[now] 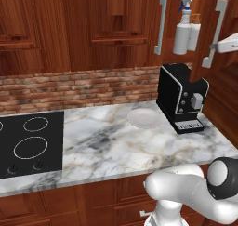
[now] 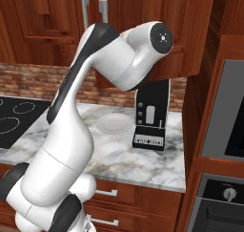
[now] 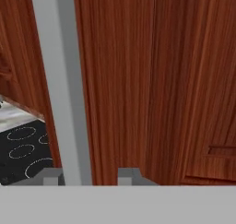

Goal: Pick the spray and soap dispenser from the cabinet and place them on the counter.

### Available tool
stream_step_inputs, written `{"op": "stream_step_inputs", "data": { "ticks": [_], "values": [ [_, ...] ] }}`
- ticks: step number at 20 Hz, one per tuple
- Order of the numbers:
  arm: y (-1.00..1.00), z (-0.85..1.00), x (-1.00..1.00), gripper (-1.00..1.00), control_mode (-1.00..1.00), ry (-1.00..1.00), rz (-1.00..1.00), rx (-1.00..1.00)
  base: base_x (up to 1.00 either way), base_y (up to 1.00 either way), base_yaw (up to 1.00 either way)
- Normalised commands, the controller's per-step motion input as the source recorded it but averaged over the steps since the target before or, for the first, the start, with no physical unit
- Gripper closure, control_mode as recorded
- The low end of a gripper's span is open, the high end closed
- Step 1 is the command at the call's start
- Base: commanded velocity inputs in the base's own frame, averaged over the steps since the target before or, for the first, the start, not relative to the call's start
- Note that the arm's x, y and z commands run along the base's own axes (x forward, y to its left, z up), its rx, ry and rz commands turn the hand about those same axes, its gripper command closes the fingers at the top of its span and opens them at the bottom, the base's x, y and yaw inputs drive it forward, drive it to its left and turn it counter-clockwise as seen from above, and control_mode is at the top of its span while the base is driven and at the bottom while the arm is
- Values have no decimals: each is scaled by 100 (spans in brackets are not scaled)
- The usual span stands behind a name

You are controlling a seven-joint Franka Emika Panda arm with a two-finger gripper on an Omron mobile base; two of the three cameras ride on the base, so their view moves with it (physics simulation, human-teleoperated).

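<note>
Our gripper [image 3: 90, 176] straddles the cabinet's [image 1: 116, 20] vertical handle [image 3: 62, 89], jaws narrow around the bar; firm clamp, we can't tell. Spray [image 1: 183, 32] and soap dispenser [image 1: 194, 34] stand touching on the shelf behind that door, not on the counter [image 1: 116, 136].

You are looking at a home kitchen. A white-and-grey veined marble counter [image 1: 116, 141] runs across the middle, with a black cooktop [image 1: 28, 143] set into it at nine o'clock. Behind it, a red brick backsplash [image 1: 69, 88] spans the wall. Dark reddish-brown wooden cabinet [image 1: 93, 25] fronts fill twelve o'clock, with long silver bar handles [image 1: 161, 24]. A black coffee machine [image 1: 180, 98] stands on the counter at three o'clock, a white plate [image 1: 145, 118] just beside it. In the right base view, a built-in oven [image 2: 224, 169] sits at four o'clock.
</note>
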Motion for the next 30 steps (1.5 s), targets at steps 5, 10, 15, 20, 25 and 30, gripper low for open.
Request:
{"op": "stream_step_inputs", "data": {
  "ticks": [5,10,15,20,25,30],
  "values": [
    [-61,-15,-24,100,-100,0,7,0,0,0,0],
    [-49,-16,-17,100,-100,0,8,0,0,0,0],
    [-19,-17,-8,-100,-100,0,7,0,0,0,0],
    [-18,-11,-14,-100,-100,0,5,0,0,0,0],
    [-37,-2,-49,-100,-100,-2,5,0,0,0,0],
    [-9,0,-70,-100,-100,-9,3,0,0,0,0]
  ]
}}
